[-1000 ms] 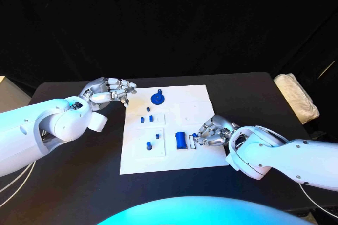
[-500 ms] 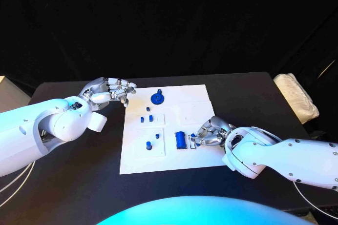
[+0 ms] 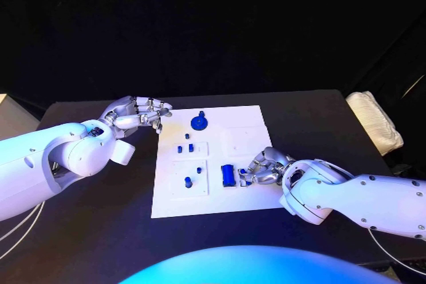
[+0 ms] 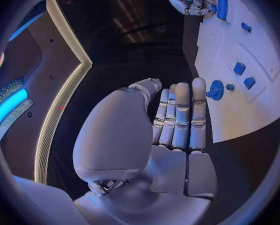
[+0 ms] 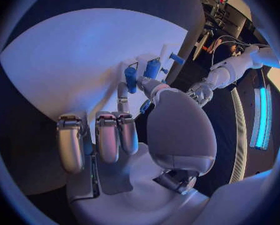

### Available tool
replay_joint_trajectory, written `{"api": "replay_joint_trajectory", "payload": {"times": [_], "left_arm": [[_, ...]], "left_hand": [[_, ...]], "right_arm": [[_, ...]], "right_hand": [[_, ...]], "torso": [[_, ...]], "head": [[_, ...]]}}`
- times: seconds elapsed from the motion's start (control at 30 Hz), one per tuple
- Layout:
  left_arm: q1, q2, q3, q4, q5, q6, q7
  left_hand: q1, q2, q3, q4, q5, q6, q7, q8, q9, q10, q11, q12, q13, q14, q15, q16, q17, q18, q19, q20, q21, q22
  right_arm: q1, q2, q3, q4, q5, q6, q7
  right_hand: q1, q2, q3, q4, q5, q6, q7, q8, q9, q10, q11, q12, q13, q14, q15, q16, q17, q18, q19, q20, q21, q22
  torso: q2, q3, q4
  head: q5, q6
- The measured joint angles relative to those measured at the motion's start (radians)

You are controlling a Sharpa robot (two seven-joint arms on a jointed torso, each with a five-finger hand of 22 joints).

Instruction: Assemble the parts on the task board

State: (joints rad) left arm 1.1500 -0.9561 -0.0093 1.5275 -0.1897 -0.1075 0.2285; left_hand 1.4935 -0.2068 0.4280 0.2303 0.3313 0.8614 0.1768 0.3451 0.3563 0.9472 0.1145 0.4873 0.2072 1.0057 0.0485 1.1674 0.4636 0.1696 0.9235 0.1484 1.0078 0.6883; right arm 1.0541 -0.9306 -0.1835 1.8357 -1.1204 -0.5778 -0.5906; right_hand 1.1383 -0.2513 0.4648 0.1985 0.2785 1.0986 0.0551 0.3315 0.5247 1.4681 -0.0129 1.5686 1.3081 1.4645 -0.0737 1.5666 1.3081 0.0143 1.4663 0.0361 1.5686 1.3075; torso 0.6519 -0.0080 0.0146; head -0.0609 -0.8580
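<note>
**Right hand at the blue cylinder, left hand idle off the board's corner**

The white task board (image 3: 239, 127) lies in the middle of the black counter (image 3: 311, 111) and serves as the landmark here.

The right hand (image 3: 263, 167) sits over the board's near right part, fingers curled down close together, touching a small blue piece (image 5: 145, 106) at the fingertips. Whether it truly grips that piece cannot be told. Just beside the hand, toward the board's centre, a blue cylinder (image 3: 227, 175) lies on the board; in the right wrist view two upright blue parts (image 5: 131, 78) stand beyond the fingertips.

The left hand (image 3: 135, 116) hovers just off the board's far left corner, above the counter, fingers held side by side and slightly bent, holding nothing.

A round blue knob (image 3: 200, 122) stands near the board's far edge. Small blue pegs (image 3: 184, 148) sit left of the board's centre, and another blue peg (image 3: 187, 182) nearer the left near corner.

A folded white cloth (image 3: 373, 121) lies at the counter's right edge, well apart from the board.
</note>
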Motion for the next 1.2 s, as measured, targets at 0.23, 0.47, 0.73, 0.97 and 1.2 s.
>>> {"api": "replay_joint_trajectory", "payload": {"times": [0.23, 0.47, 0.73, 0.97, 1.2], "left_arm": [[0.000, 0.000, 0.000, 0.000, 0.000, 0.000, -0.001], [0.000, 0.000, 0.000, 0.000, 0.000, 0.000, -0.002], [0.000, 0.000, 0.000, -0.001, 0.000, 0.000, -0.002], [0.000, 0.000, 0.000, -0.001, 0.000, 0.000, -0.003], [0.000, 0.001, 0.000, -0.002, 0.000, 0.000, -0.003]], "left_hand": [[0.000, 0.000, 0.000, 0.000, 0.000, 0.000, 0.000, 0.000, -0.001, 0.000, 0.000, 0.000, 0.000, 0.000, 0.000, 0.000, 0.001, 0.000, 0.000, 0.000, 0.000, 0.000], [0.000, 0.000, 0.000, 0.000, 0.000, 0.000, 0.000, 0.000, -0.001, 0.000, 0.000, 0.000, 0.000, 0.000, 0.000, 0.000, 0.001, 0.000, 0.000, 0.000, 0.000, 0.000], [0.000, 0.000, 0.000, 0.000, 0.000, 0.000, 0.000, 0.000, -0.001, 0.000, 0.000, 0.000, 0.000, 0.000, 0.000, 0.000, 0.001, 0.000, 0.000, 0.000, 0.000, 0.000], [0.000, 0.000, 0.000, 0.000, 0.000, 0.000, 0.000, 0.000, -0.001, 0.000, 0.000, 0.000, -0.001, 0.000, 0.000, 0.000, 0.001, 0.000, 0.000, 0.000, 0.000, 0.001], [0.000, 0.000, 0.000, 0.000, 0.000, 0.000, 0.000, 0.000, -0.001, 0.000, 0.000, 0.000, -0.001, 0.000, 0.000, 0.000, 0.001, 0.000, 0.000, 0.000, 0.000, 0.001]], "right_arm": [[0.000, 0.003, 0.000, -0.003, -0.009, 0.011, -0.003], [-0.001, 0.009, 0.000, -0.009, -0.017, 0.015, -0.005], [-0.001, 0.012, 0.000, -0.012, -0.024, 0.015, -0.008], [-0.001, 0.012, 0.000, -0.012, -0.029, 0.018, -0.010], [-0.001, 0.011, 0.000, -0.010, -0.035, 0.029, -0.012]], "right_hand": [[0.000, 0.000, 0.000, 0.000, -0.002, 0.000, 0.000, 0.000, -0.001, 0.000, 0.000, 0.000, 0.000, 0.000, 0.000, 0.000, 0.000, 0.000, 0.000, 0.000, 0.000, 0.000], [-0.007, 0.006, -0.011, 0.006, -0.010, 0.000, 0.000, 0.001, -0.002, 0.000, 0.000, 0.000, 0.000, 0.000, 0.000, 0.000, 0.000, 0.000, 0.000, 0.000, 0.000, 0.000], [-0.032, 0.016, -0.050, 0.030, -0.069, 0.000, 0.000, -0.003, -0.007, 0.000, 0.000, 0.000, 0.000, 0.000, 0.000, 0.000, 0.000, 0.000, 0.000, 0.000, 0.000, 0.000], [-0.064, 0.049, -0.075, 0.061, -0.088, 0.010, -0.003, -0.005, -0.009, 0.000, 0.000, 0.000, 0.000, 0.000, 0.000, 0.000, 0.000, 0.000, 0.000, 0.000, 0.000, 0.001], [-0.068, 0.053, -0.077, 0.069, -0.089, 0.013, -0.005, -0.005, -0.010, 0.000, 0.000, 0.000, 0.000, 0.000, 0.000, 0.000, 0.000, 0.000, 0.000, 0.000, 0.000, 0.001]], "torso": [[0.000, 0.0001, -0.0009], [0.000, 0.0002, -0.0006], [0.000, 0.0003, -0.0001], [0.000, 0.0003, -0.0007], [0.000, -0.0001, -0.0007]], "head": [[0.001, -0.001], [0.001, 0.000], [0.001, 0.001], [0.002, 0.000], [0.002, -0.004]]}}
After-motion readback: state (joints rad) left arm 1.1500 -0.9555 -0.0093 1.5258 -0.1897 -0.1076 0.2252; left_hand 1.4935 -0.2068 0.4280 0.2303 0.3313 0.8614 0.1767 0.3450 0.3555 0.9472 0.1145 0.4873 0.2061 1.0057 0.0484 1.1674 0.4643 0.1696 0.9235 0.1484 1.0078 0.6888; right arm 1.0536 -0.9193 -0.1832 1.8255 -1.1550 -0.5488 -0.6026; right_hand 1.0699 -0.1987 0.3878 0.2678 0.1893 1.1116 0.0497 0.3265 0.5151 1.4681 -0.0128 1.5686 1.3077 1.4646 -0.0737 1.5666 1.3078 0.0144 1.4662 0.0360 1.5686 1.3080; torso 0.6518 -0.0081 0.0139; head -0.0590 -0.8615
